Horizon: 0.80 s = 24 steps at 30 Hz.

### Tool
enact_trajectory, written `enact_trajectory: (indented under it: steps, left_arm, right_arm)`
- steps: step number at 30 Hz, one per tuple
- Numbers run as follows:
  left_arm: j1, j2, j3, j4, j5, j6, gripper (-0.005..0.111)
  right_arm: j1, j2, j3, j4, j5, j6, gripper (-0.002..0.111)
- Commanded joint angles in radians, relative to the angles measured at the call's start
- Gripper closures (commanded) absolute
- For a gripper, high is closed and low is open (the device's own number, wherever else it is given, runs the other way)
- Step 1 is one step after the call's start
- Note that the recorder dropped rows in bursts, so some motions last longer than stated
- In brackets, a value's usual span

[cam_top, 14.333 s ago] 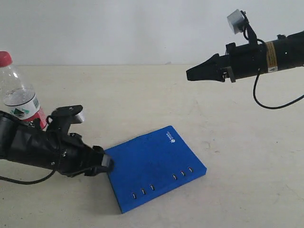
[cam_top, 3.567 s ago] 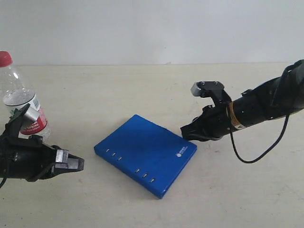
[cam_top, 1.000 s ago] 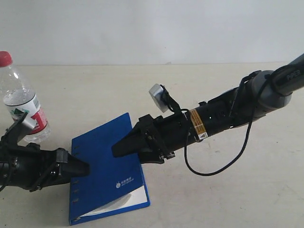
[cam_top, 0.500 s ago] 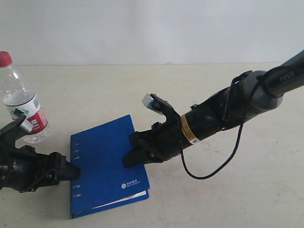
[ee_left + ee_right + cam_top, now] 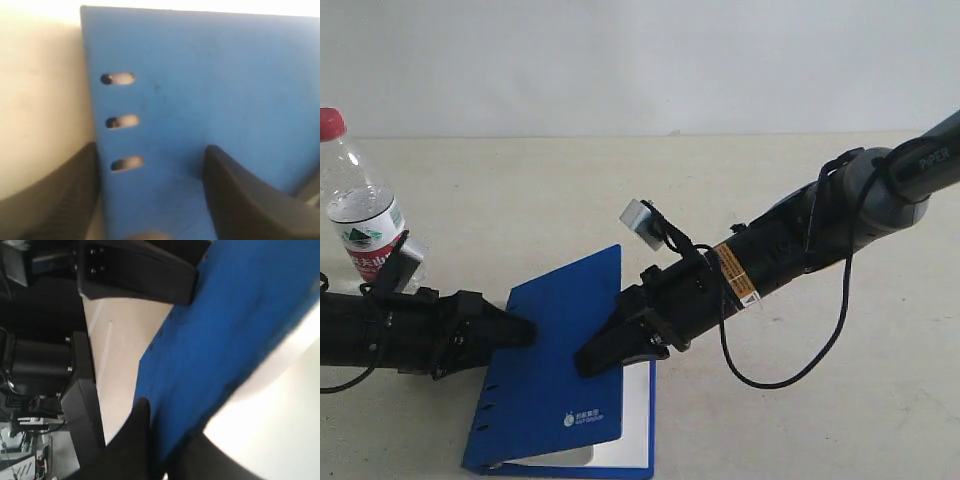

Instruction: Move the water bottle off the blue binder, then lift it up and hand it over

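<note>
The water bottle [image 5: 352, 214] stands upright on the table at the far left, red cap up, apart from the blue binder [image 5: 560, 350]. The binder lies at the lower middle with its cover tilted up and white pages [image 5: 638, 425] showing underneath. My right gripper [image 5: 592, 360] is shut on the cover's edge; in the right wrist view the blue cover [image 5: 225, 335] runs between the black fingers [image 5: 134, 440]. My left gripper [image 5: 523, 333] is open at the binder's rivet edge, and the rivets [image 5: 120, 121] lie between its fingers [image 5: 250, 200].
The beige table [image 5: 650, 190] runs back to a white wall. The right arm [image 5: 820, 225] with its looping black cable [image 5: 790, 375] crosses the table's middle. The left arm [image 5: 380, 335] lies low just in front of the bottle.
The right gripper has raised the binder's cover, exposing white pages, and the binder has shifted left. The left gripper is still at the binder's edge. The bottle has not moved.
</note>
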Motion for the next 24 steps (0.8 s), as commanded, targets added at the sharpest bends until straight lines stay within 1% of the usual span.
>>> enact_trajectory:
  steps: [1,3,6,11,13,16,20,21,24]
  left_arm:
    - [-0.004,0.008,0.002,0.041,0.285,0.135,0.072]
    - [0.0,-0.012,0.004,0.041,0.285,0.123,0.077]
    - [0.0,-0.036,0.004,0.041,0.285,0.116,0.077]
    - [-0.002,-0.1,0.004,0.102,0.285,0.057,0.076]
    - [-0.004,-0.131,0.004,0.107,0.285,0.04,0.071]
    - [-0.004,-0.166,0.006,0.112,0.285,0.04,0.056]
    - [-0.006,-0.174,0.008,0.092,0.285,0.083,0.037]
    - [-0.006,-0.174,0.008,0.082,0.285,0.096,0.034]
    - [-0.042,-0.174,0.008,0.047,0.285,0.17,0.035]
  right_arm:
    - [-0.024,0.003,-0.002,-0.01,0.157,0.029,0.108]
    - [-0.045,0.003,-0.002,-0.01,0.229,0.029,0.108]
    - [-0.084,0.003,-0.004,-0.01,0.302,0.043,0.108]
    - [-0.109,0.003,-0.004,-0.01,0.318,0.063,0.108]
    - [-0.109,0.003,-0.004,-0.01,0.311,0.06,0.108]
    - [-0.109,0.003,-0.004,-0.01,0.287,0.025,0.108]
    - [-0.109,0.003,-0.004,-0.01,0.285,0.007,0.108]
    - [-0.109,0.003,-0.004,-0.01,0.287,0.007,0.108]
    - [-0.109,0.003,-0.004,-0.01,0.282,0.005,0.108]
